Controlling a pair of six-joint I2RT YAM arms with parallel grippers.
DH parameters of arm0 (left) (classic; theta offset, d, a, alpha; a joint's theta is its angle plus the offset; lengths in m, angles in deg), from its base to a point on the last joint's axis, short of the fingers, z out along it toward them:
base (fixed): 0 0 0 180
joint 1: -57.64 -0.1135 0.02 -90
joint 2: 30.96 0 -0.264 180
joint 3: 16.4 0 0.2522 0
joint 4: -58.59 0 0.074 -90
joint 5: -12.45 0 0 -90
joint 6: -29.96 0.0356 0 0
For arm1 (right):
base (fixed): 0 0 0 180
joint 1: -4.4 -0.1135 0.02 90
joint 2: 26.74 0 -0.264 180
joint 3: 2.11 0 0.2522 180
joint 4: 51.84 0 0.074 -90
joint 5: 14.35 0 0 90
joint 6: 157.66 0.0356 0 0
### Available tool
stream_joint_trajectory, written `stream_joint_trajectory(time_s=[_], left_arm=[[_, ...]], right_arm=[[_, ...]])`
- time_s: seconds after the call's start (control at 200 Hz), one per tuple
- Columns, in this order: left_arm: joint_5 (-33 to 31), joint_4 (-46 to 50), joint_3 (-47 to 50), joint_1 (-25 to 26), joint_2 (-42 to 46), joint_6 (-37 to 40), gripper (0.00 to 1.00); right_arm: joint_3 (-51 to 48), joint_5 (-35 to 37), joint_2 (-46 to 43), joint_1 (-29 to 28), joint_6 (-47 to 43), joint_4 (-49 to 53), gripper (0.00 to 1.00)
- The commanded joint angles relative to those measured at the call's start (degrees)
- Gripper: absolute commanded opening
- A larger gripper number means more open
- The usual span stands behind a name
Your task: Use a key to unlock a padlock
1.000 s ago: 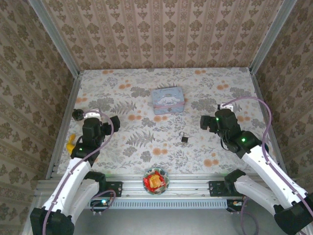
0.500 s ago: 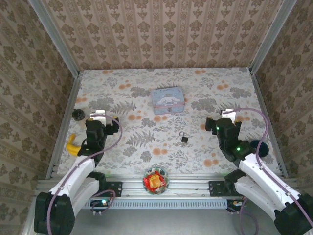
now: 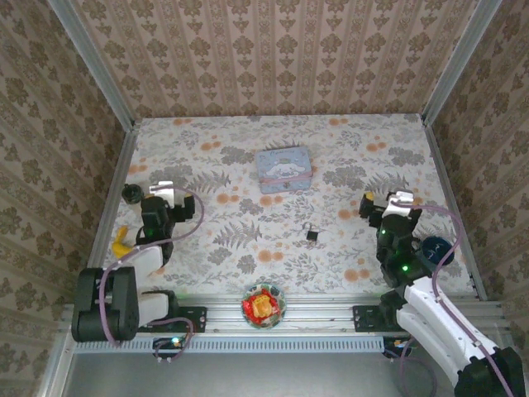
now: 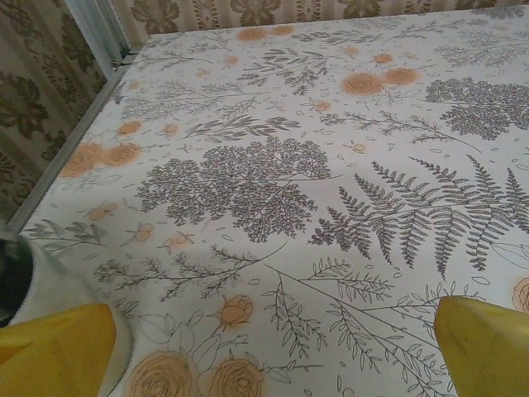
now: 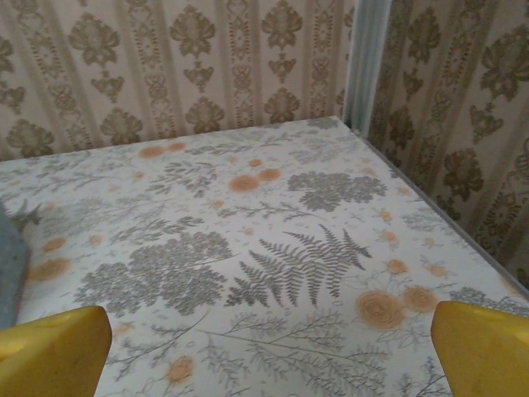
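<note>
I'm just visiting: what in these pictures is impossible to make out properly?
Top view: the padlock is too small to show its keyhole, or whether a key is with it.
Top view: the yellow object is partly hidden by the left arm.
Right wrist view: a grey-blue shape is cut off by the left edge.

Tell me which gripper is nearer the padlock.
Right. The right gripper sits right of the padlock and slightly farther back; the left gripper is much farther off, to its left.

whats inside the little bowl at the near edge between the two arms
The bowl holds red and orange pieces, possibly wrapped sweets. Anything beneath the top ones is covered.
</note>
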Motion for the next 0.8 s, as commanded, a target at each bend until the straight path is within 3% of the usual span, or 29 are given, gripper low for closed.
stream_joint_trajectory(time_s=[0.0,0.64,0.795], left_arm=[[4.85,-7.39,-1.92,-1.30,-2.65,0.50,1.00],[12.53,-28.78,-0.04,-5.60,-20.07,0.10,1.00],[14.71,-26.09,-1.17,-6.24,-19.65,0.20,1.00]], right_arm=[[-0.67,-1.89,2.03,2.43,-0.56,-5.07,1.00],[-2.64,-7.81,6.16,8.72,0.40,-10.99,1.00],[-3.33,-8.46,7.45,9.96,0.39,-13.09,1.00]])
